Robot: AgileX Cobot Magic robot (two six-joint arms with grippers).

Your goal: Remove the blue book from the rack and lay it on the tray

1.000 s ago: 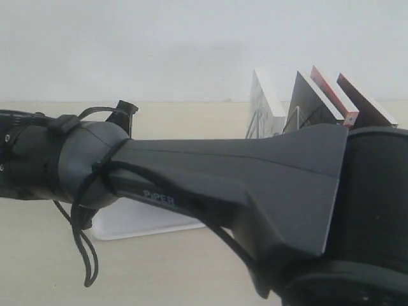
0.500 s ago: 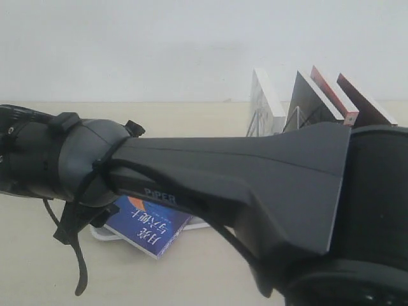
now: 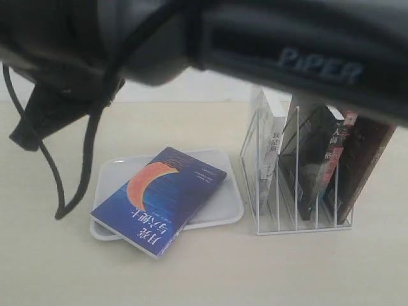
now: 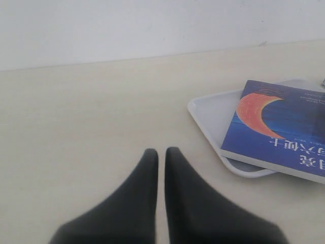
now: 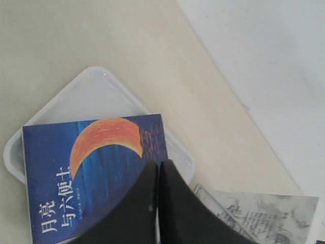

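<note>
The rack (image 3: 306,228) holds the other books. The tray (image 3: 224,204) carries the book (image 3: 159,197), skewed, one corner past the rim (a nudge could tip it off). The right gripper (image 5: 158,168) and left gripper (image 4: 161,152) are both pinched closed and empty.

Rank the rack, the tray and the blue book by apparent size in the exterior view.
1. the rack
2. the tray and the blue book: too alike to rank, since the book hides part of the tray.

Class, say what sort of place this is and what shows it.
Likely a robot test bench: pale table, blank wall, a robot arm, plus a rack, tray and blue book.
</note>
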